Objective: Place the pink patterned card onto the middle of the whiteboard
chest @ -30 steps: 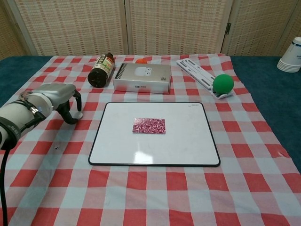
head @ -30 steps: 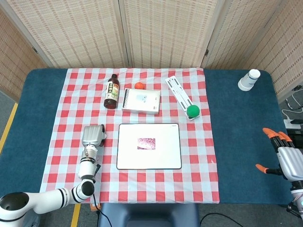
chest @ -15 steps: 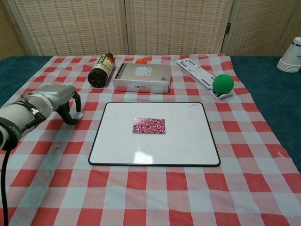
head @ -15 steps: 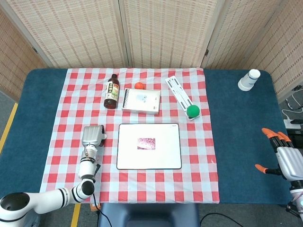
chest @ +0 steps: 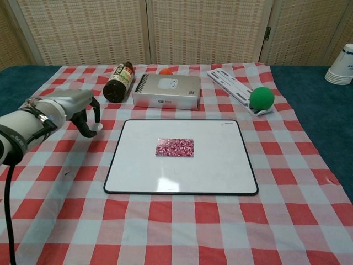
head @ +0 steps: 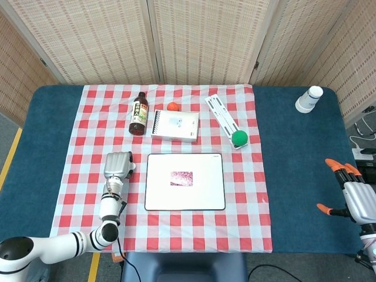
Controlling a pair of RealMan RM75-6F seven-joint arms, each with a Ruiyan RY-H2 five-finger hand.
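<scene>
The pink patterned card (head: pixel 181 178) (chest: pixel 175 147) lies flat near the middle of the whiteboard (head: pixel 158 197) (chest: pixel 220 171), and nothing touches it. My left hand (head: pixel 118 165) (chest: pixel 74 109) hovers over the checked cloth just left of the board's far left corner, fingers arched downward and apart, holding nothing. My right hand (head: pixel 351 191) is far off at the table's right edge, with its orange-tipped fingers spread and empty; only the head view shows it.
Behind the board lie a dark bottle (head: pixel 138 114) (chest: pixel 117 83), a silver box (head: pixel 175 126) (chest: pixel 167 91) with an orange ball (head: pixel 172 106) behind it, and a white strip (head: pixel 221 111) bearing a green ball (head: pixel 239 138) (chest: pixel 261 98). A stack of white cups (head: pixel 308 99) stands at the far right.
My left hand has drifted a little farther away and toward the board's far left corner. The card, the board and my right hand have stayed put.
</scene>
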